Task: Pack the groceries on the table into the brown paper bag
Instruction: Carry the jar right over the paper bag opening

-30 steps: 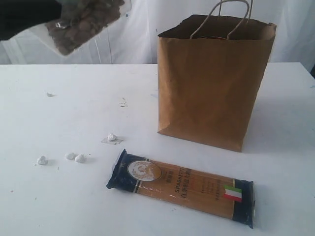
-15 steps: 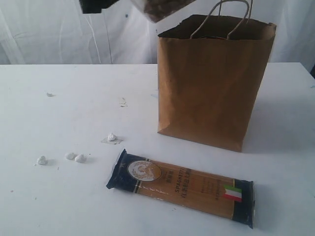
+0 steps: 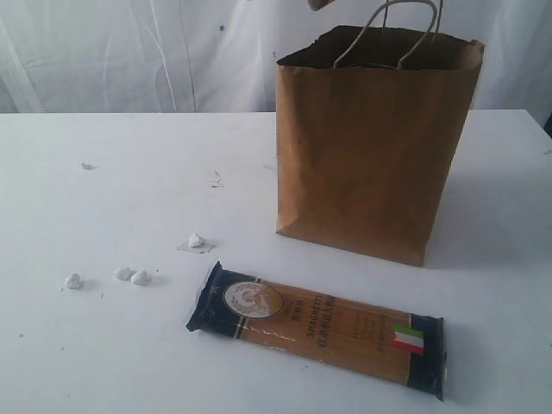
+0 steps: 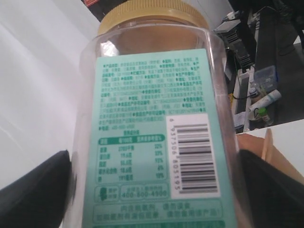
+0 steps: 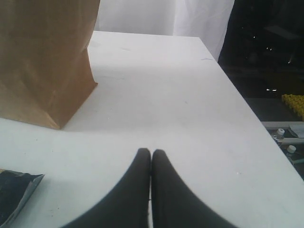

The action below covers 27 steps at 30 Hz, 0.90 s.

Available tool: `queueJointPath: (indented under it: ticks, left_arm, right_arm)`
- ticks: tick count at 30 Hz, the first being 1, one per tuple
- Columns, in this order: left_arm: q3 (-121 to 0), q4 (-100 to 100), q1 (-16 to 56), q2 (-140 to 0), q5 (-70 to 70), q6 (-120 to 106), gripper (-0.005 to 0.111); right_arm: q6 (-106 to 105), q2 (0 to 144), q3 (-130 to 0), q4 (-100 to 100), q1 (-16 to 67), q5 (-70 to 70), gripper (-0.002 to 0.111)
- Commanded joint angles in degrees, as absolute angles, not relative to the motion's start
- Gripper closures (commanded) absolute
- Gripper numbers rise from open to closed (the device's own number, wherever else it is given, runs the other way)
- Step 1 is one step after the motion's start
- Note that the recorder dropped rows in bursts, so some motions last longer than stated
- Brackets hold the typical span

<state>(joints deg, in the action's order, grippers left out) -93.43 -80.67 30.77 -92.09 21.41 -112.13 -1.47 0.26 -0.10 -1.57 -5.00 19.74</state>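
Observation:
A clear jar with a yellow lid and a green label fills the left wrist view, and my left gripper is shut on its sides. Only a sliver of the jar shows in the exterior view, at the top edge just left of the bag's handles. The brown paper bag stands upright and open on the table. The long blue-ended spaghetti pack lies flat in front of the bag. My right gripper is shut and empty, well over the table to the right of the bag.
Small white crumbs lie on the table left of the spaghetti pack. The table's right edge runs close to my right gripper. A white curtain hangs behind the table.
My left gripper has carried the jar rightward and upward, from the upper left almost out of the exterior view above the bag's left side. The right gripper has not moved.

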Motion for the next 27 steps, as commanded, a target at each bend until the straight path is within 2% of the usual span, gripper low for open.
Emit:
queueJointPath:
  ticks: [1,5,11,27]
  left_arm:
    - [-94.77,-77.39,34.15,-92.7,18.21,-121.39,0.107]
    - [-94.77,-68.55,38.08,-94.28,13.31,-121.39,0.107]
    - [-94.77,-66.5,42.12,-96.65,2.76,-121.39,0.107]
    - [-94.77,-65.02,42.38,-100.47,2.98,-121.39,0.106]
  right_arm:
    - [-1.3,0.0,0.0,-1.73,-5.19,19.65,0.108]
    - [-1.3,0.0,0.0,-1.73,-5.19,19.65,0.108]
    - [-1.3,0.0,0.0,-1.73,-5.19,19.65,0.108]
    - [-1.3,0.0,0.0,-1.73,-5.19,19.65,0.108]
